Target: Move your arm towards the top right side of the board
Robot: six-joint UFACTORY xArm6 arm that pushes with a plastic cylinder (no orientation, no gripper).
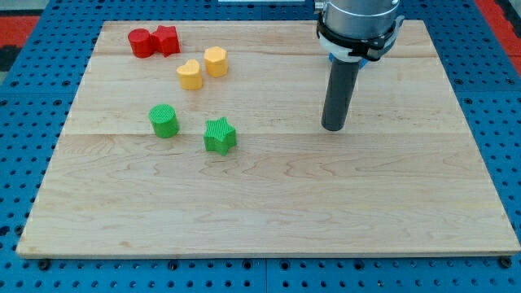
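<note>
Your arm ends in a dark rod, and my tip (334, 128) rests on the wooden surface (269, 203) right of centre, in the upper half of the board. There is no hand on this rig, so nothing opens or closes; the rod is all you have. The top right side of the surface lies above and to the right of my tip.

All the blocks but a blue one behind the arm sit well apart from my tip, toward the view's left. Nearest of these is the green star (219, 135), with the green cylinder (164, 121) just to its left. Above them stand the yellow heart (189, 75) and a second yellow block (216, 61), close together. At the top left, the red cylinder (141, 43) and the red star (167, 40) touch.
</note>
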